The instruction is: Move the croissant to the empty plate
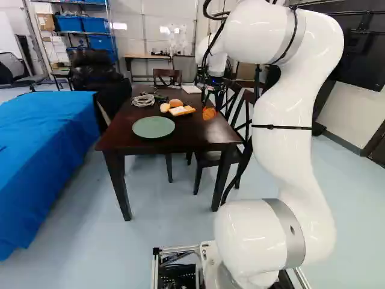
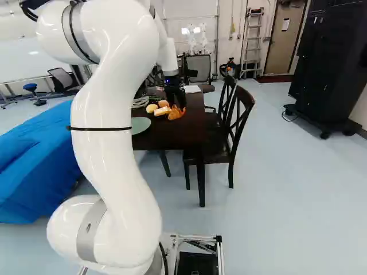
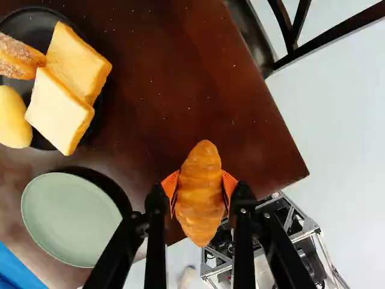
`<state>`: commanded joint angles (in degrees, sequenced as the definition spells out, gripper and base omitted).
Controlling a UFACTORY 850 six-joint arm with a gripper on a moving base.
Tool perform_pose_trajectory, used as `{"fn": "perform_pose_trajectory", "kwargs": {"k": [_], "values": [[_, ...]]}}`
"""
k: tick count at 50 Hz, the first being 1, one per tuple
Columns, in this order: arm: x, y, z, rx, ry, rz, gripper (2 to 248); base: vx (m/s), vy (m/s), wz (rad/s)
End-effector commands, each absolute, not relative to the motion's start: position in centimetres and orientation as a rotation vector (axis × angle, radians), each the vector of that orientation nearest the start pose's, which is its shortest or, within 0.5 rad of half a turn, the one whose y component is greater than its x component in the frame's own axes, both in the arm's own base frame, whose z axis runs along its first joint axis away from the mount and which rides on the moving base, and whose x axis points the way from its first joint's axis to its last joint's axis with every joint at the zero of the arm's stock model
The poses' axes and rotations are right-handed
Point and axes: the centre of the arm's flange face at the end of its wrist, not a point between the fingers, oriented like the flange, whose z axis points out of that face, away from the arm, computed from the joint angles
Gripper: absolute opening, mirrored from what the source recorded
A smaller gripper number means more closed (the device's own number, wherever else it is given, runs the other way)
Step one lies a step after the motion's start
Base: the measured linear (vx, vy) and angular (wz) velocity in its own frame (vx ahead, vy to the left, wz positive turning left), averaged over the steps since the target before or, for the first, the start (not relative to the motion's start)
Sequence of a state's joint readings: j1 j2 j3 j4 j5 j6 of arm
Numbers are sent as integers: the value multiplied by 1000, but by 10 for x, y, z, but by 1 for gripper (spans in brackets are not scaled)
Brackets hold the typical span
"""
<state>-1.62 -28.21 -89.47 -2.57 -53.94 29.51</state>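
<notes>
Nearest, the white arm (image 1: 289, 120) rises from its base and reaches ahead over the dark table (image 1: 186, 139). On the near left of that table lies the green plate (image 1: 153, 127), bare and waiting, so I take it for the one meant. Beyond and to the right, the gripper (image 3: 200, 192) has the croissant (image 3: 202, 165) pinched between its orange pads, one on each flank; the fingers are parted only by the pastry's width. It hangs lengthwise between them, clear of the tabletop on the right side. Farther on, the black plate (image 3: 36, 23) bears two bread slices (image 3: 69, 72) and other rolls, with a coil of cable (image 1: 143, 100) past it on the far left.

The pick looks done, and the carry seems to be the step in hand. Next calls for a move left and nearer until the croissant is over the middle of the green plate, then a lowering and a gentle release. Too tight a squeeze might dent it, and letting go high could make it roll.

Only the wrist view shows the grip plainly. The left base view gives the green plate whole, while in the right base view the arm covers part of it.
</notes>
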Motion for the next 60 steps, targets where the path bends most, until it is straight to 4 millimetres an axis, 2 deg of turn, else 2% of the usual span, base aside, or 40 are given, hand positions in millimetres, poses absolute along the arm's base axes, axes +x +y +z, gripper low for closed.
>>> {"fn": "perform_pose_trajectory", "kwargs": {"k": [60], "values": [[670, 103, 545, -3068, 518, -266, 108, 0, 0, 0]]}}
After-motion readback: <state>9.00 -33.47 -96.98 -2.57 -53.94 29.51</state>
